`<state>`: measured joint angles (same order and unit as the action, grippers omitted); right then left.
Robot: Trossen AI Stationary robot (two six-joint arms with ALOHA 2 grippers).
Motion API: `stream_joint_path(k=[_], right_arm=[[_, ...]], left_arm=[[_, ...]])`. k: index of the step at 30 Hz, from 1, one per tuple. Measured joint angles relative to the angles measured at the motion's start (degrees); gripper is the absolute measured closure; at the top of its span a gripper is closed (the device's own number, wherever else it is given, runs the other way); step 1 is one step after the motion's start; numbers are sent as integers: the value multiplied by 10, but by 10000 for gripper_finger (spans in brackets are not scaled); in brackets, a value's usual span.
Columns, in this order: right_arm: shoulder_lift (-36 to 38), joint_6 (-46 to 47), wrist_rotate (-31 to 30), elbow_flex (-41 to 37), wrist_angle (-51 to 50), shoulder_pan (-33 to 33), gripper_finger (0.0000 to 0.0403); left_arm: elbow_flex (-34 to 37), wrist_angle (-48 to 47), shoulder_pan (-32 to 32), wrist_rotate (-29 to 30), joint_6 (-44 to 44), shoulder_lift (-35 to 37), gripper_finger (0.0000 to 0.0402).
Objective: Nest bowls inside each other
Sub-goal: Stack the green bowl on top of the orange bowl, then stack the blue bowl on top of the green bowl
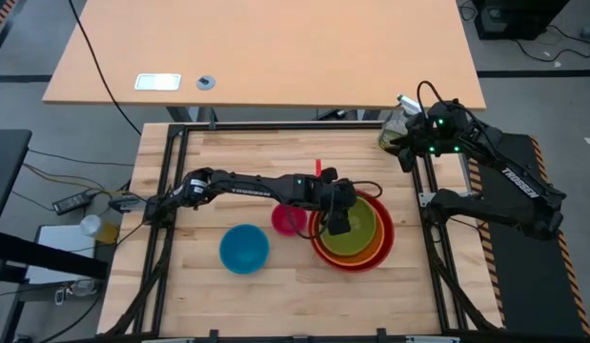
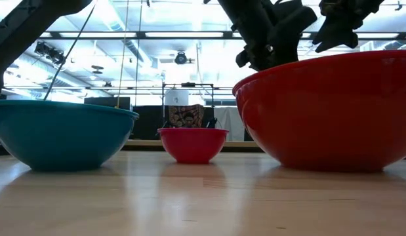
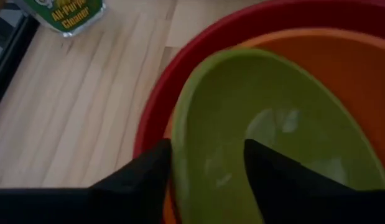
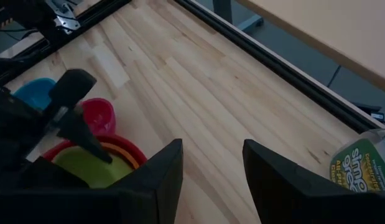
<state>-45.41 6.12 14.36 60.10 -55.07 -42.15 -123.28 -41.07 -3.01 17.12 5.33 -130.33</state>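
On the worktop [image 1: 180,295], left to right: blue bowl [image 1: 244,248], pink bowl [image 1: 288,219], then left end effector [image 1: 338,225], fingers spread astride the green bowl's [image 1: 356,229] rim, nested in orange bowl [image 1: 382,238] and red bowl [image 1: 356,264]; right end effector [image 4: 211,177] spread, far right

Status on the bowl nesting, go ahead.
Left tool open, straddling the lime green bowl's rim. It sits in orange, in red. Blue and pink bowls loose on table. Right tool open, parked by spray bottle. Nothing blocking.

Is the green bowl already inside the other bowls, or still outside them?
Inside. The green bowl sits in the orange bowl, which sits in the red bowl. The left gripper straddles its rim, fingers apart.
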Motion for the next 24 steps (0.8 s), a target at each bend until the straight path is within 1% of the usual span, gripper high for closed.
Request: stream_joint_path(k=[2, 4, 7, 10, 11, 14, 15, 21, 24], right_arm=[[0, 4, 1, 0, 1, 0, 228], [0, 4, 1, 0, 1, 0, 228], [0, 4, 2, 0, 1, 0, 228], [0, 4, 2, 0, 0, 0, 228], [0, 4, 2, 0, 0, 0, 228], [0, 4, 3, -1, 3, 0, 228], [0, 4, 3, -4, 4, 0, 228], [0, 12, 10, -29, 6, 0, 228], [0, 14, 21, -45, 11, 0, 228]], left_arm=[[0, -1, 4, 0, 1, 3, 170], [0, -7, 9, 0, 5, 6, 161], [0, -11, 17, 0, 6, 10, 158], [-3, -19, 28, -3, 13, 17, 165], [-8, -25, 33, -16, 13, 19, 168], [-12, -23, 47, -92, -9, 21, 181], [-12, -22, 50, -108, -17, 21, 186], [0, -23, 64, -174, -21, 9, 212], [1, -28, 65, -183, -20, -1, 219]])
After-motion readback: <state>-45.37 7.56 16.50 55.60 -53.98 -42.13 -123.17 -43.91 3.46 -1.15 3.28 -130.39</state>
